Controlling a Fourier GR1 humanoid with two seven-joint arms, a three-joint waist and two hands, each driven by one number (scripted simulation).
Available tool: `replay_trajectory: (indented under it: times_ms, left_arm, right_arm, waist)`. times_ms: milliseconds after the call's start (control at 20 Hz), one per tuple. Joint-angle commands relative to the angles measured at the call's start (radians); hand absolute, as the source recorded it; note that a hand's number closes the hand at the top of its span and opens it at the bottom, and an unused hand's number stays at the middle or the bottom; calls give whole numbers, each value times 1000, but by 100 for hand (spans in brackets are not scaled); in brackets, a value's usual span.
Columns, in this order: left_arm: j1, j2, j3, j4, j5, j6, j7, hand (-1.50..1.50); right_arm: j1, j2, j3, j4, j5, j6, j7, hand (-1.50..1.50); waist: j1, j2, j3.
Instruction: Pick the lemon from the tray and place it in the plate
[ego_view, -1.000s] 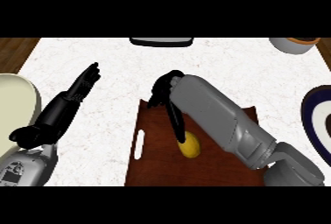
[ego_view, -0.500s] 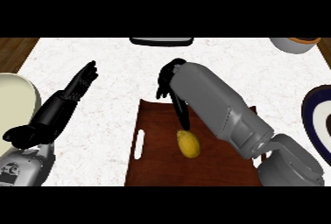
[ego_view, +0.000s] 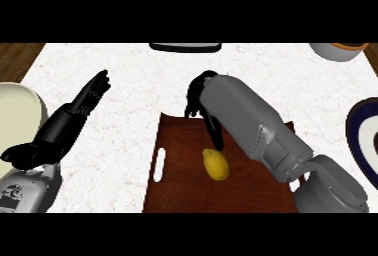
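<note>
Lemon (ego_view: 215, 165) lies on its side near the middle of the brown tray (ego_view: 177, 150), long axis pointing away from you.

Handling, as you should expect it: light, firm, waxy rounded skin. It rolls, and it can squirt out of a pinch taken at the ends. Take it across the fat middle, thumb on one flank, fingers on the other.

Your right hand (ego_view: 198, 95) hangs over the tray's far end, fingers stretched downward and holding nothing. One fingertip (ego_view: 216, 141) reaches the lemon's far end; whether it touches, you cannot tell.

Your left hand (ego_view: 90, 95) rests left of the tray over the white counter (ego_view: 133, 65), fingers straight, empty.

Two plates are in view: a cream plate (ego_view: 15, 115) at the left edge and a dark-rimmed plate (ego_view: 363, 135) at the right edge. The task names neither.

Your own right forearm lies between the lemon and the dark-rimmed plate. A bowl (ego_view: 338, 50) and a dark dish (ego_view: 184, 46) sit along the far edge, well apart from the tray.
</note>
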Motion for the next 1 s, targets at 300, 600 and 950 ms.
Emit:
replay_trajectory:
  times_ms: [300, 600, 950]
  left_arm:
    - [-39, -12, 36, 2, 8, -12, 61, 0]
    - [51, -15, 29, -17, -18, -29, 0, 0]
    - [11, -21, 45, -20, -17, -40, 39, 0]
  right_arm:
    - [98, 2, 65, -78, 29, 92, 2, -150]
    - [219, 2, 134, -134, 86, 88, -33, -150]
    - [252, 2, 159, -201, 7, 148, 59, -150]
  waist:
    - [-13, -7, 0]
    - [-21, -10, 1]
    - [-22, -15, 0]
